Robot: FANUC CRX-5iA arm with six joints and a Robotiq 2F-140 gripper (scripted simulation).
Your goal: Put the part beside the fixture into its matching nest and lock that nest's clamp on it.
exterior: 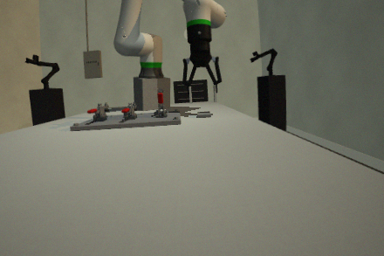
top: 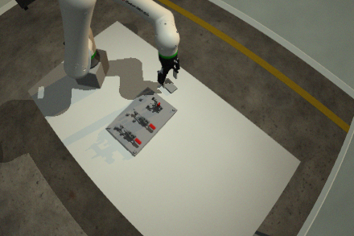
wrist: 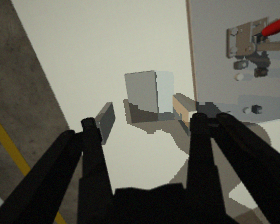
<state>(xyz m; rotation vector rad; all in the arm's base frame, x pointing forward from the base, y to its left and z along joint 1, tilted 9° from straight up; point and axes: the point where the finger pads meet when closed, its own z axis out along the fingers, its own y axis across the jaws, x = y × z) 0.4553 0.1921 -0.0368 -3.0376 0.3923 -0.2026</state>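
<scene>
Wrist view: claw (wrist: pixel 145 122) fingers apart, nothing between, hanging above part (wrist: pixel 148 92). Part lies flat on table (top: pixel 225 162), just beside fixture (top: pixel 142 123). On fixture, three clamps; nearest clamp (exterior: pixel 160 98) handle upright, other two lie low.
</scene>
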